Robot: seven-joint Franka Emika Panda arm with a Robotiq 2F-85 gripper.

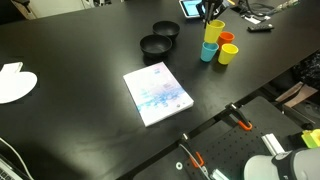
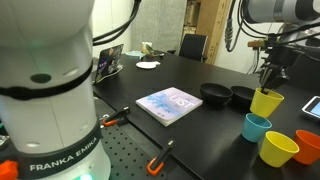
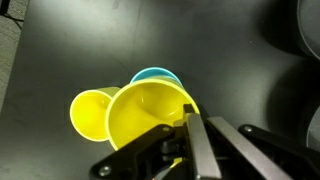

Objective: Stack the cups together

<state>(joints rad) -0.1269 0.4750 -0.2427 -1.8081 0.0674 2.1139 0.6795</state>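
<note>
The Robotiq gripper [image 3: 188, 120] is nearly closed, its dark fingers [image 3: 205, 140] pinching the rim of a tilted yellow plastic cup [image 3: 150, 112], one finger inside the wall and one outside. In an exterior view this cup [image 2: 266, 102] hangs from the gripper [image 2: 268, 82], apparently clear of the table. The teal-blue plastic cup [image 2: 257, 127] stands just below and beside it, then a second yellow plastic cup [image 2: 279, 149] and an orange plastic cup [image 2: 308, 146], all upright, close together and open side up. None of the four is nested in another.

Two black round bowls [image 1: 160, 39] sit side by side near the cups. Further along lies a closed book with a pale blue-and-white cover [image 1: 157, 93]; its print is too small to read. The only legible writing is white lettering on the robot's base [image 2: 50, 165], which reads FRANKA EMIKA as it curves round.

Everything rests on a wide black table [image 1: 70, 120]. A white flat object [image 1: 15, 83] lies at its far end. Orange-handled clamps [image 1: 240, 122] grip the table edge by the robot. Behind the table, an exterior view shows a dark office chair [image 2: 193, 46] and a doorway.
</note>
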